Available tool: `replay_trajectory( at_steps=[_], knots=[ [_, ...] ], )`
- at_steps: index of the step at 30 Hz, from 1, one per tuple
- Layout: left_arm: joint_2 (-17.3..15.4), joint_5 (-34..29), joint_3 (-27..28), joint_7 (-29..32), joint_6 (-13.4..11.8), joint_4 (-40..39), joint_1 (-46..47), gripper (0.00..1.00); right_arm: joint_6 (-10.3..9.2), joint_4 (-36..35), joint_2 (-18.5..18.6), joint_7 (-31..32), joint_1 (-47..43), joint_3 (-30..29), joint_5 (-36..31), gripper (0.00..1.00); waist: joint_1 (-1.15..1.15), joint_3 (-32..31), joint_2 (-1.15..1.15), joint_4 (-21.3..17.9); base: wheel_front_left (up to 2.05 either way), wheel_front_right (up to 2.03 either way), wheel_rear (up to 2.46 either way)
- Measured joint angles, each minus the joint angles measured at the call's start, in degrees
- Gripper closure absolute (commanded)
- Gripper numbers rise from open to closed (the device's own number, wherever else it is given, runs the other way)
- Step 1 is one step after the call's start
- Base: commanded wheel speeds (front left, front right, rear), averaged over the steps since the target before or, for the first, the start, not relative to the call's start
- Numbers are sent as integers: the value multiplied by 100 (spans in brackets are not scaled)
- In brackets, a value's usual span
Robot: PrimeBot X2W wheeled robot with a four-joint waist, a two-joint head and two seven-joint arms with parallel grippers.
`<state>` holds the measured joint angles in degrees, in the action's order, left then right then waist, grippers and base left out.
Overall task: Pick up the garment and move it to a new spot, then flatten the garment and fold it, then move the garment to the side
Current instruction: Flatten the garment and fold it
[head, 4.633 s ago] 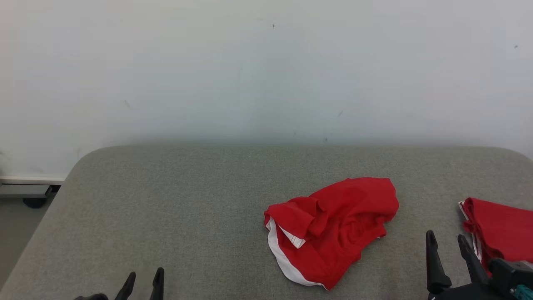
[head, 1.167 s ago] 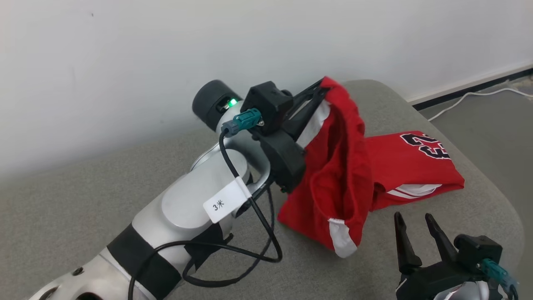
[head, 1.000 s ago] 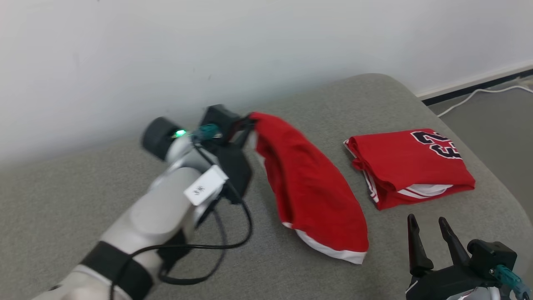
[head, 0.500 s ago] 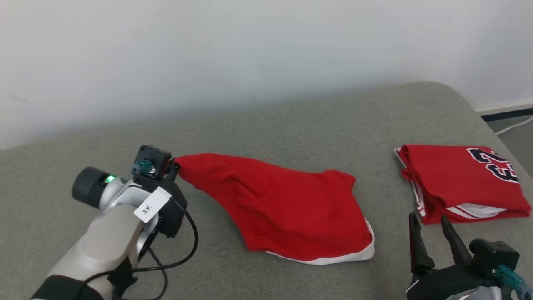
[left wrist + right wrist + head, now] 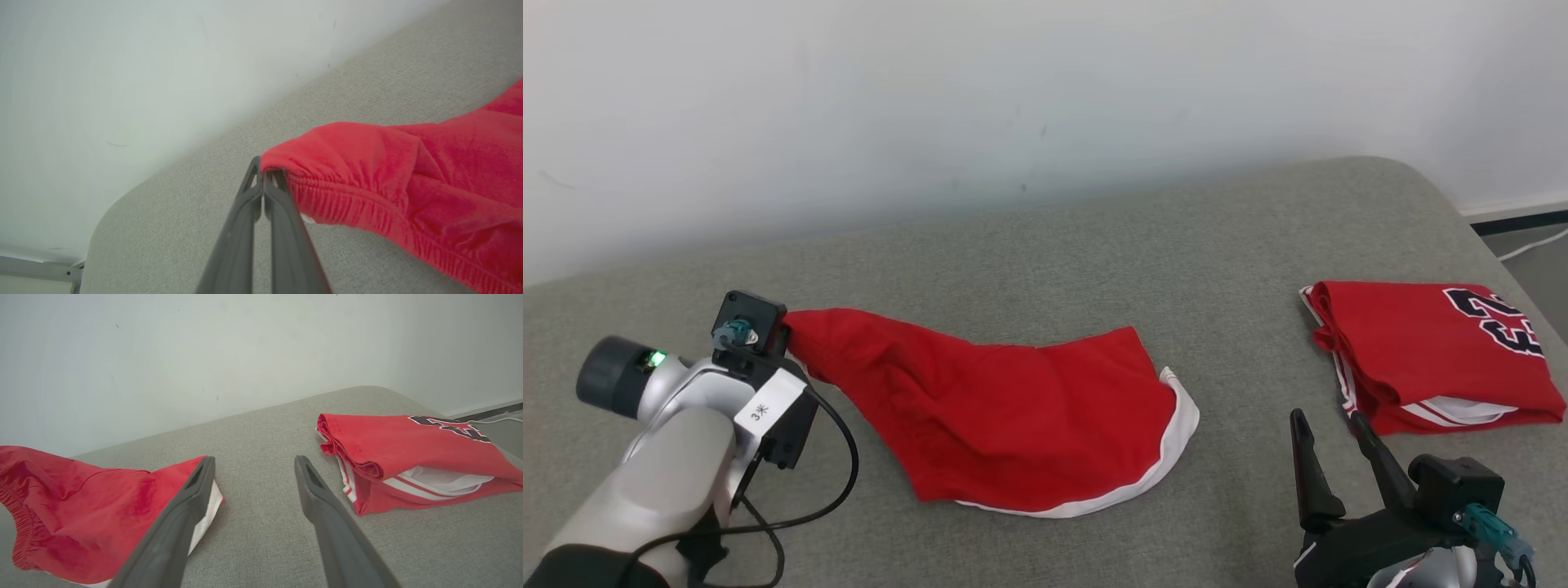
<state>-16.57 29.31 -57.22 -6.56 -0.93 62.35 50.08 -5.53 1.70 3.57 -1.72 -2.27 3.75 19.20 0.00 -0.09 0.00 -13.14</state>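
red garment (image 5: 1013, 425) lies stretched over the middle of the grey cushion (image 5: 1094, 245), its waistband clamped in the left gripper (image 5: 263, 173) toward the left edge. the relocation step looks nearly finished; next comes releasing and flattening. the right gripper (image 5: 1325, 418) hovers spread wide and empty, just past the hem by the front edge.

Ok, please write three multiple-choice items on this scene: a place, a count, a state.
1. From the red shorts, the folded jersey lies: A) on the robot's right B) on top C) on the robot's left
2. Red garments on the grey cushion: A) one B) two C) three
3. The left gripper is: A) open B) shut on the shorts C) shut on nothing
1 A, it lies apart at head view's right; 2 B, shorts plus jersey; 3 B, it pinches the waistband.
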Motion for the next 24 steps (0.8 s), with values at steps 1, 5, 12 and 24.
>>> replay_trajectory(
  at_steps=[1,5,12,24],
  knots=[
    [-2,-24,-38,-7,3,12,22,100,1,0,1,16,5,4,-3,0,0,7,0,-28,0,0,0],
    [-62,-127,-97,-90,38,32,241,100,30,5,18,27,44,26,-19,0,0,34,0,-147,0,0,0],
    [-66,-276,-170,-163,43,132,440,0,49,-8,32,45,33,-16,-22,0,0,128,0,-306,0,0,0],
    [312,378,253,209,316,510,335,0,23,1,40,35,18,-138,-21,0,0,117,0,59,0,0,0]
  ],
)
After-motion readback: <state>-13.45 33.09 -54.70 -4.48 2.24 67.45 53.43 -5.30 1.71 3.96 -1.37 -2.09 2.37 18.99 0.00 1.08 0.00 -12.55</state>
